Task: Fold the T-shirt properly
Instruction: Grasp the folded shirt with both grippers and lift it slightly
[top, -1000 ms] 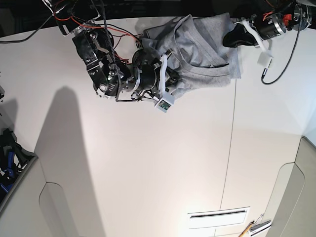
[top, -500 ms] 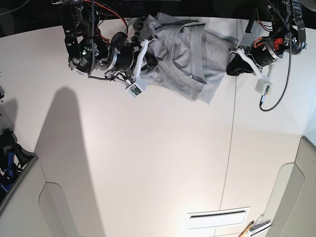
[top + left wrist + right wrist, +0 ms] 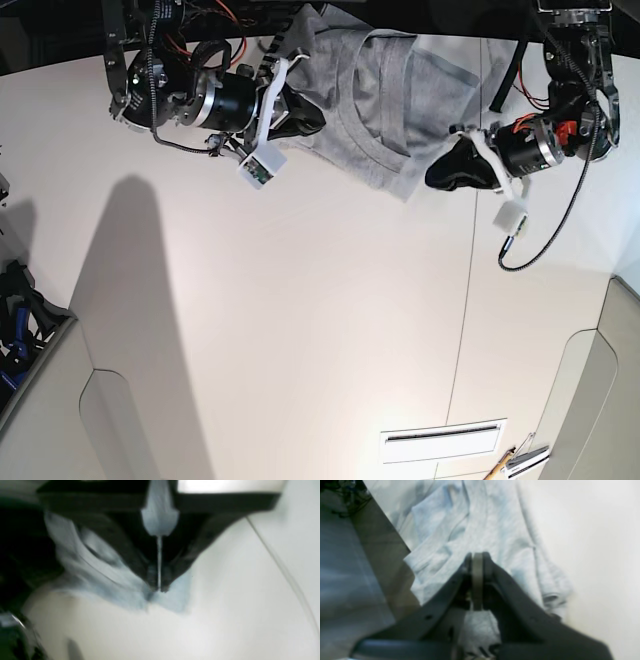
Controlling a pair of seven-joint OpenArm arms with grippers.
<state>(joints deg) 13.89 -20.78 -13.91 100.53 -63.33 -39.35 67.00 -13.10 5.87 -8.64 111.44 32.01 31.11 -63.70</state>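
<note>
Left hand (image 3: 158, 590): I see it empty above a lower edge of the T-shirt (image 3: 395, 100), jaws nearly together with no cloth between them.
Right hand (image 3: 477, 562): jaws pressed together over grey cloth; I judge it is empty too.
T-shirt position: bunched at the far edge of the table (image 3: 300, 330), between my two hands, part of it over the table's far rim.
Progress: I judge this early; the cloth is rumpled and overlapped, not spread flat, and no neat fold shows yet.
Left to do: flatten it, then make the folds.
Hard to see: both wrist views are blurred; sleeves, collar and lettering I cannot place.
</note>
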